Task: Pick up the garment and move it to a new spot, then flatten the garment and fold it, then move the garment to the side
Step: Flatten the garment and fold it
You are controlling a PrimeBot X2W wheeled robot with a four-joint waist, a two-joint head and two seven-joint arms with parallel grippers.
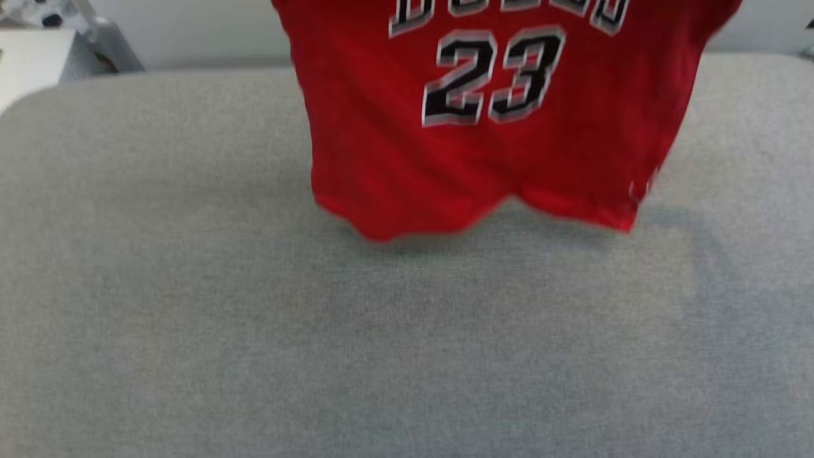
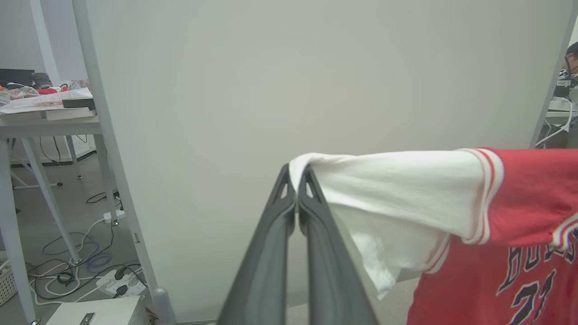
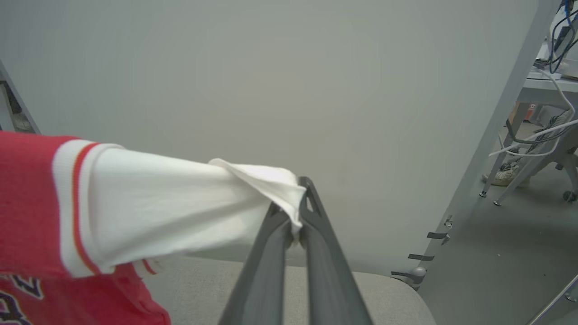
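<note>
The garment (image 1: 496,127), a red jersey T-shirt with black "23" lettering, hangs spread in the air above the far middle of the grey table (image 1: 191,286), its lower hem just over the cloth surface. My left gripper (image 2: 297,174) is shut on the tip of one white sleeve (image 2: 397,180), stretched taut toward the red body (image 2: 533,198). In the right wrist view my right gripper (image 3: 295,203) is shut on the tip of the other white sleeve (image 3: 171,203), which runs left to the red body (image 3: 27,198).
A pale partition wall (image 2: 316,81) stands right behind the table. A desk with clutter (image 2: 45,113) and floor cables (image 2: 90,271) lie to one side. A metal frame leg (image 3: 496,135) and chair legs stand on the other side.
</note>
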